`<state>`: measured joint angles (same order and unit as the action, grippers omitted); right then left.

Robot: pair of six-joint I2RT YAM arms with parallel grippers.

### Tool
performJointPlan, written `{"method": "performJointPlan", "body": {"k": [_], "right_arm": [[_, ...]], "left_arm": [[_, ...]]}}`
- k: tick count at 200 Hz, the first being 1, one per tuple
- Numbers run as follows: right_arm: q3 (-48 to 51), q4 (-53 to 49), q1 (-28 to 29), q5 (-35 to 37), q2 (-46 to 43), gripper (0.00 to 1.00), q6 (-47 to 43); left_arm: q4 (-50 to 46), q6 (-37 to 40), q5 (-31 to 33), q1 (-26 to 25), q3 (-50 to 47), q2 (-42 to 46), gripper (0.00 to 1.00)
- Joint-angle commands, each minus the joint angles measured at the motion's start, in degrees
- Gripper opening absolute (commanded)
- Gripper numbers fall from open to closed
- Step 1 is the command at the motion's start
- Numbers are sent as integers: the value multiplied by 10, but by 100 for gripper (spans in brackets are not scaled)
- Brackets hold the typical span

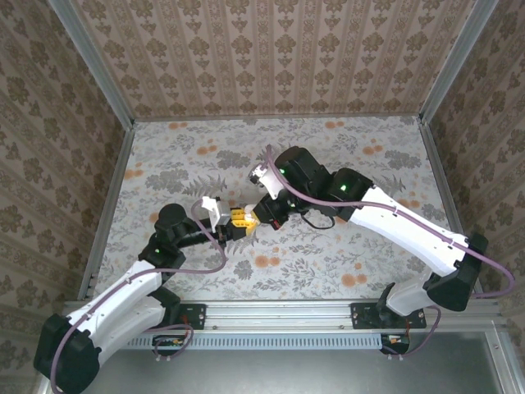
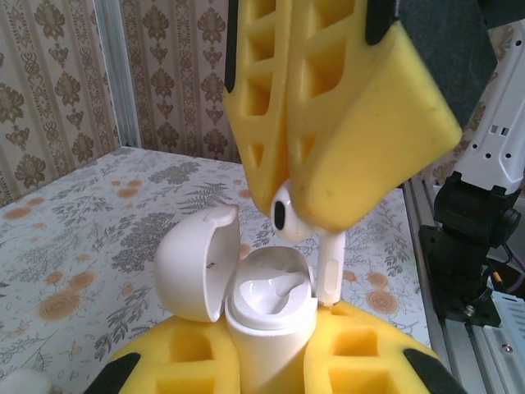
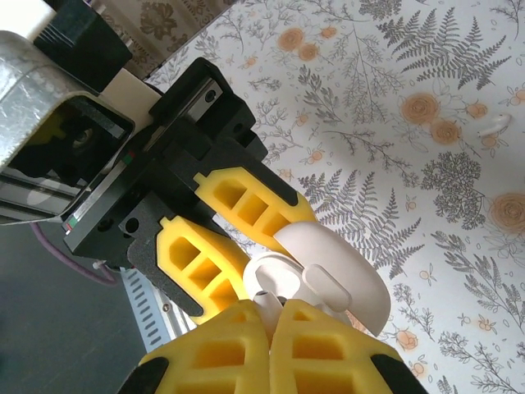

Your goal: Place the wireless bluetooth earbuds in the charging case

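The left end effector [image 2: 264,369] is clenched around the base of a white rounded plastic charging case [image 2: 271,308], whose lid is swung open. Just above it, the right end effector [image 2: 328,123] grasps a small white plastic earbud [image 2: 285,212], stem pointing down with its tip at the case's rim. A second white earbud [image 3: 495,125] lies on the floral-patterned desk [image 3: 394,164], well apart from both end effectors.
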<state>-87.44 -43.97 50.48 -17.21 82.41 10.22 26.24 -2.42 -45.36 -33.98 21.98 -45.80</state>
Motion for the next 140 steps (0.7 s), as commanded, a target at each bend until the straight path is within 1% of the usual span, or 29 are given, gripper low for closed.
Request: {"method": "performJointPlan", "body": {"k": [1,100,140], "right_arm": [[-14,15,-6,-4,-22,4,1],[-13,14,-8,15,-13,4,-11],[-12,10,-9,-8,-5,4,-13]], "left_arm": [[18,-7,-22,2,19,-3,0],[15,-7,-25,-1,22,-6,0],[16,-6,-25,-1,25,-7,0]]}}
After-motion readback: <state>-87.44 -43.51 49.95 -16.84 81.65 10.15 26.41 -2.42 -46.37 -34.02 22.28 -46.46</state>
